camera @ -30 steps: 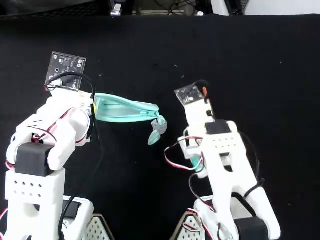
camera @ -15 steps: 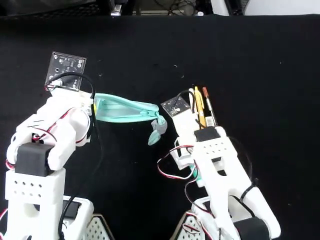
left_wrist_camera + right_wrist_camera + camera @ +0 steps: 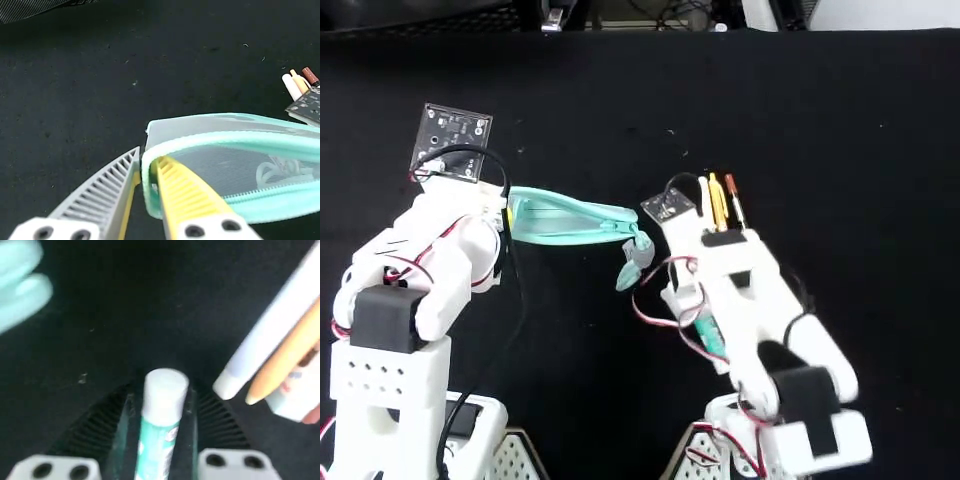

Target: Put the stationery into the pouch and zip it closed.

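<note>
A teal mesh pouch [image 3: 570, 222] is held up over the black table, its zipper pull [image 3: 635, 260] hanging off the right end. My left gripper [image 3: 507, 218] is shut on the pouch's left end; in the left wrist view the grey and yellow fingers [image 3: 175, 185] pinch the pouch [image 3: 230, 165] rim. My right gripper [image 3: 161, 390] is closing on a white and teal tube [image 3: 159, 425], whose teal end [image 3: 710, 338] pokes out under the right arm. Three pens [image 3: 720, 200] lie side by side just right of that arm's wrist, close beside the gripper [image 3: 270, 355].
The right arm's camera board [image 3: 668, 207] sits between the pouch's right end and the pens. The left arm's board [image 3: 452, 140] is at the far left. Black table [image 3: 800, 120] stretches open behind and to the right.
The right arm has turned a little and dipped to the tube, uncovering the pens, and its elbow has come up. The left arm and the pouch have stayed still.
</note>
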You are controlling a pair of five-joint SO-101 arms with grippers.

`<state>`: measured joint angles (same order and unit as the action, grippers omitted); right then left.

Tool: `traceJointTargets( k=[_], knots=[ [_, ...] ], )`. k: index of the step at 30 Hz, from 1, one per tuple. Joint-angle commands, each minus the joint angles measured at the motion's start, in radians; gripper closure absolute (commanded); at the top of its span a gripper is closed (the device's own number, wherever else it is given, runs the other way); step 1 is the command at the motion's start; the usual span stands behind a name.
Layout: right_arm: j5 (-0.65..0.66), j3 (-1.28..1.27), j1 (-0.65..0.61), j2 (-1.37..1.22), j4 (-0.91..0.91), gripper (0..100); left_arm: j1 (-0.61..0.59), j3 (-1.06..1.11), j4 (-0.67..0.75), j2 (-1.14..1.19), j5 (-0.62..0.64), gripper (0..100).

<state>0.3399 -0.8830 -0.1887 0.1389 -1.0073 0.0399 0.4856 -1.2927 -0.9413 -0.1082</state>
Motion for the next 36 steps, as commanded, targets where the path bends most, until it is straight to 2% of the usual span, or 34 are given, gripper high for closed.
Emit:
traceJointTargets(
  k=[1,10,21,26,36],
  knots=[
    [0.031,0.071,0.009,-0.117,0.012,88.4,-0.004,-0.001,0.017,-0.003,0.009,97],
    [0.032,0.16,0.006,-0.148,-0.058,88.2,-0.004,-0.001,0.017,0.0,0.008,97],
    [0.032,0.189,0.005,-0.14,-0.058,88.0,-0.004,-0.001,0.018,0.005,0.008,97],
    [0.064,0.185,0.005,-0.14,-0.058,78.1,-0.004,-0.001,0.018,0.005,0.008,97],
    [0.068,0.193,0.005,-0.142,-0.051,84.1,-0.004,0.058,0.071,-0.003,-0.031,97]
  ],
)
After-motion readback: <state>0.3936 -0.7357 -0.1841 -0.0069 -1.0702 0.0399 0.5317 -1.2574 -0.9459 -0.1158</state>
